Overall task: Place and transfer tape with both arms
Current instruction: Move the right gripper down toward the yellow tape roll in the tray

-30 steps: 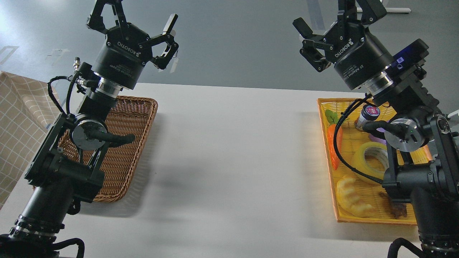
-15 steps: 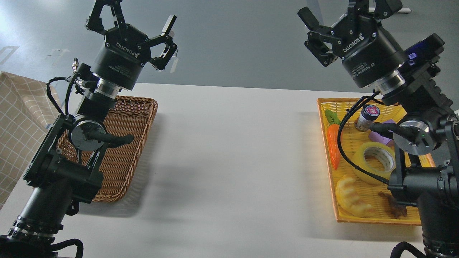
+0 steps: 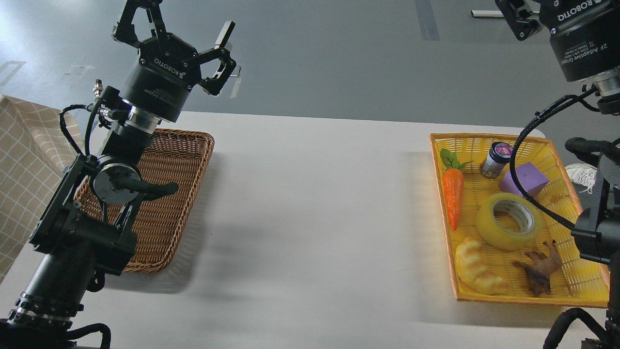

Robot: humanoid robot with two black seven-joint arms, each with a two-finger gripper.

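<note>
White tabletop is bare through the whole middle lane, nothing between the two baskets. Near right: yellow basket holds the croissant toy and a brown animal figure at its near rim, then the tape lying flat, core up, mid-basket, with the carrot along the left wall, the purple block and small jar at the far end. Change over the last second: right arm swung up and out toward the top-right corner, so the tape is now fully uncovered apart from the black cable arcing over the block and the roll's right edge. Right gripper is mostly cut off by the frame edge, can't tell how its fingers stand. I read this as clearing for a top-down approach on the tape; no grasp begun yet. Tape sits near the croissant and figure, block just beyond it, so room for fingers is tighter on the near and far sides than on the left. Near left: wicker basket partly hidden by the left arm, visible part holds nothing. Left gripper hangs high past the table's far edge, fingers spread wide, holding nothing, barely shifted. Checked cloth at far left. Beyond, grey floor.
</note>
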